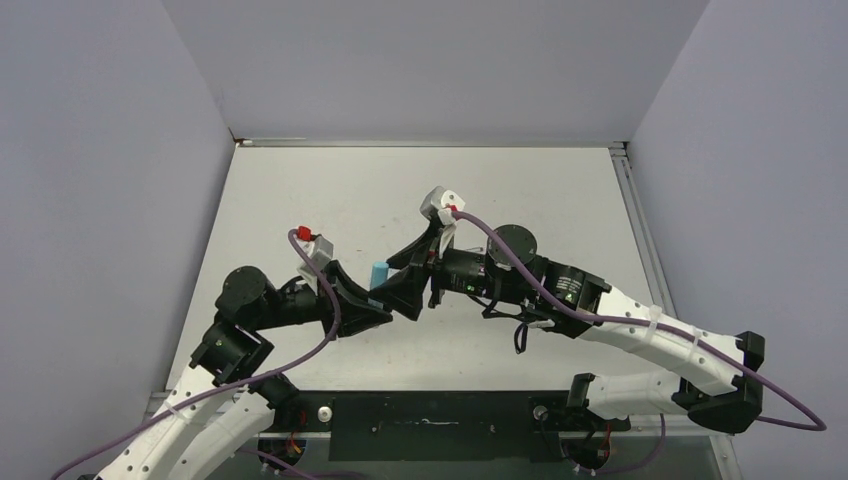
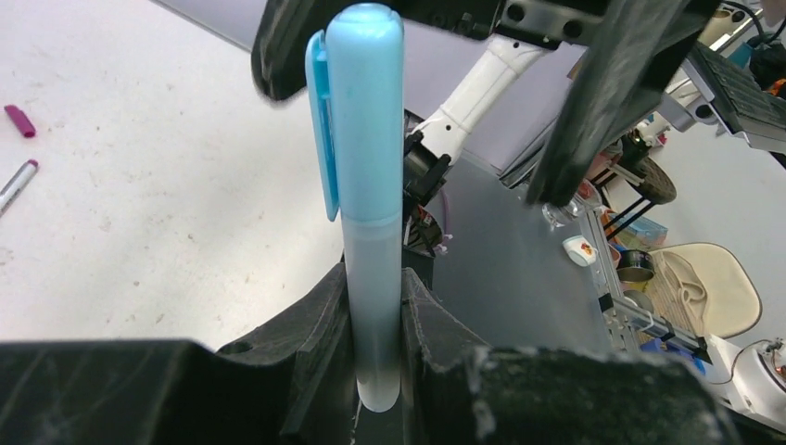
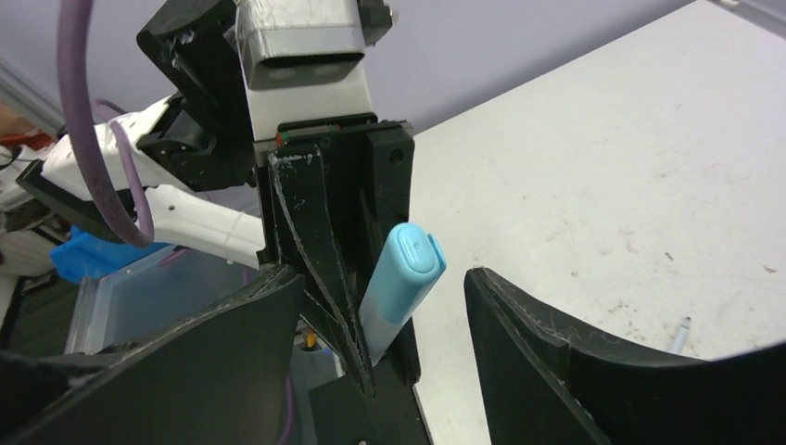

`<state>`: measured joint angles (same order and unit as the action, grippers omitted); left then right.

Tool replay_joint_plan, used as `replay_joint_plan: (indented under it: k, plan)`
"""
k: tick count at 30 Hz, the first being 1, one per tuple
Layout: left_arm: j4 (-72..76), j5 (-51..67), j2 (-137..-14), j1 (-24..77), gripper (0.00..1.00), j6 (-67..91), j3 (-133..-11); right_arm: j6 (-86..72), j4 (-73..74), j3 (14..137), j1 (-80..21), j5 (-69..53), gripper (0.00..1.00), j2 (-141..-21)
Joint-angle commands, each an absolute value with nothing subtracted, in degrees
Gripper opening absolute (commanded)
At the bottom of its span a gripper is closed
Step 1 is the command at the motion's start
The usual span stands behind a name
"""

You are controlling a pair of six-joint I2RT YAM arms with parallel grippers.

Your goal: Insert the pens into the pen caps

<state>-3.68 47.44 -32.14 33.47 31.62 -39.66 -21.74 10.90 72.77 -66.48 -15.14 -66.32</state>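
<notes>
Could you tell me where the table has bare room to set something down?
Free: far strip of white table along the grey back wall. Crowded: the centre, where left claw grips a light-blue capped plastic pen inside the open right claw.

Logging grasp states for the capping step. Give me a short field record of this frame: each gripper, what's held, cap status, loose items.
left gripper: shut on the light-blue pen, gripped low on its barrel
right gripper: open, one finger on each side of the capped end, not touching it
light-blue cap: on the pen's free end, clip along its side
loose on table: magenta cap; magenta-tipped pen, lying apart from it
</notes>
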Motion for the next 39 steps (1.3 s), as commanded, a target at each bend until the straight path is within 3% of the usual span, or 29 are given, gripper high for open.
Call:
replay_joint_plan:
  k: [1,10,16,27,39]
  plan:
    - [-6.4,43.8,-31.8,33.1,0.0,29.3,-39.1,-19.9,12.0,76.7,-66.8,-7.0,0.67,-62.6]
    - [-24.2,21.5,-36.9,33.1,0.0,24.7,-43.9,-19.4,22.6,80.0,-66.7,17.5,0.7,-62.0]
    - [-30.8,5.3,-43.7,33.1,0.0,25.1,-47.2,-21.1,29.3,81.0,-66.7,26.6,0.72,-65.5]
    - [-32.6,-9.3,-56.8,31.5,0.0,23.9,-50.2,-23.9,35.9,78.0,-65.7,28.4,0.78,-72.0]
    - [-35.5,-7.9,-69.7,19.2,0.0,17.6,-57.8,-24.8,35.1,72.7,-64.4,22.5,0.8,-76.6]
